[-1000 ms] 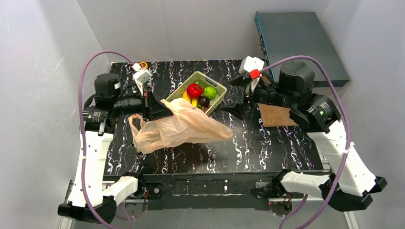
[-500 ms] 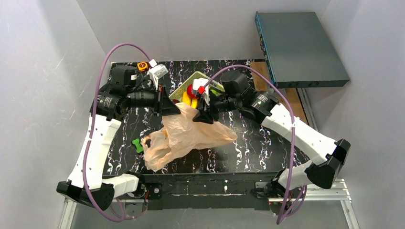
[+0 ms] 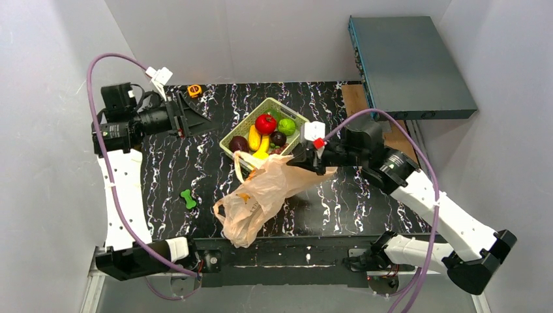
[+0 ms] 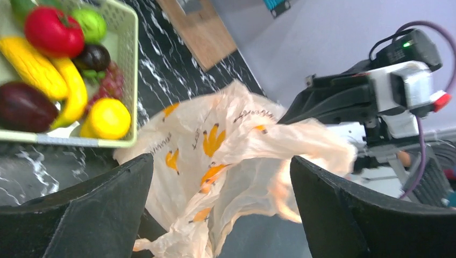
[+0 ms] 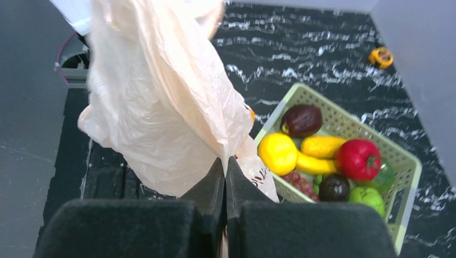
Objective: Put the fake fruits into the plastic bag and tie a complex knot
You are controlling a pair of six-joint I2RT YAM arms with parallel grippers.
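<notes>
- Left arm point(image 3: 120, 189) and right arm point(image 3: 456, 218): white shells, black joints.
- Purple cable point(image 3: 117, 55) loops along each.
- Black wedge jaws; red button point(image 3: 319, 143) at right wrist.

Plastic bag point(image 4: 236, 161) partly blurred in left wrist view; basket point(image 4: 80, 141) cut off by top-left edges.

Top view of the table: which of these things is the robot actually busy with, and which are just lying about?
Part of the job:
plastic bag, pinched in the right end effector
fake fruits, in the green basket

Just lying about:
green bone toy
small orange object at the far edge
grey box, back right
</notes>
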